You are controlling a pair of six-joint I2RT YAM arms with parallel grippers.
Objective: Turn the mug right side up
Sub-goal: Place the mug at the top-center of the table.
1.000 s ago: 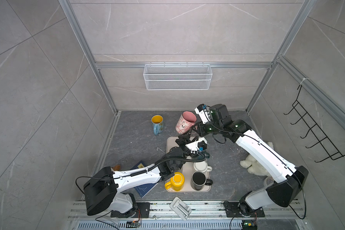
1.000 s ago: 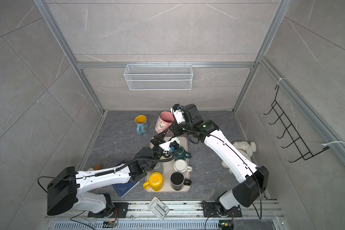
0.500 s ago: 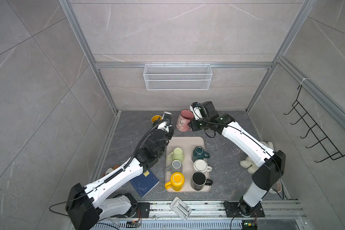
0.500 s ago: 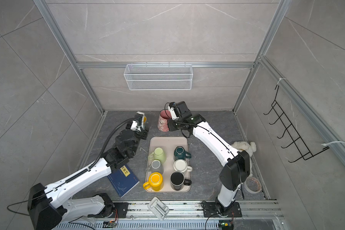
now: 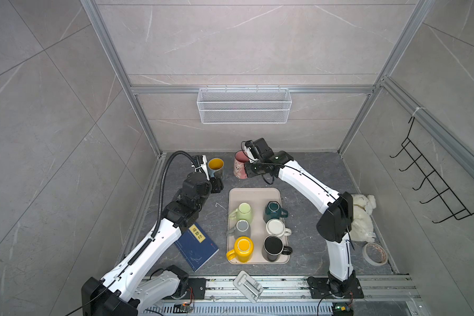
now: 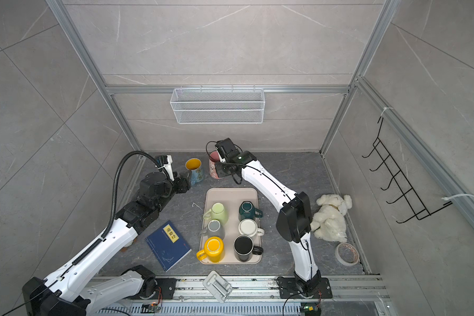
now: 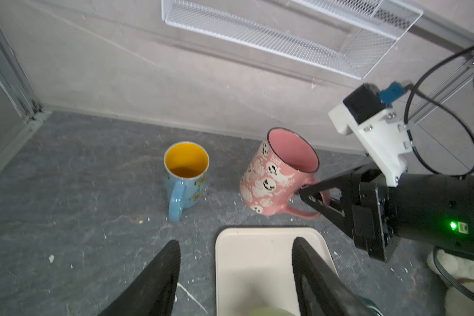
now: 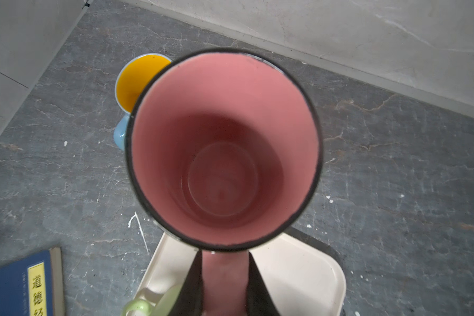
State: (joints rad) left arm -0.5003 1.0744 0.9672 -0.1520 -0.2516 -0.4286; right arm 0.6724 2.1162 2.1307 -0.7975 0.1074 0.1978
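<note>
The pink mug [image 5: 240,165] [image 6: 214,167] with white ghost prints is mouth up behind the tray, leaning slightly. Its base is near the floor, and contact cannot be told. My right gripper [image 7: 304,192] [image 8: 225,262] is shut on its handle from the side. In the right wrist view I look straight into the pink mug [image 8: 222,150]. My left gripper [image 5: 216,185] [image 7: 236,243] is open and holds nothing. It hovers left of the tray's far end, in front of the blue mug [image 7: 185,175] and apart from the pink mug [image 7: 277,175].
The blue mug [image 5: 216,167] with a yellow inside stands upright left of the pink one. The beige tray [image 5: 255,193] carries several mugs. A blue book [image 5: 196,246] lies at the front left. A plush toy [image 5: 363,216] and a tape roll [image 5: 375,254] sit on the right.
The right gripper has lowered the pink mug and moved it left, behind the tray, mouth up. The left arm has swung off the tray to the left, its jaws opening a little.
</note>
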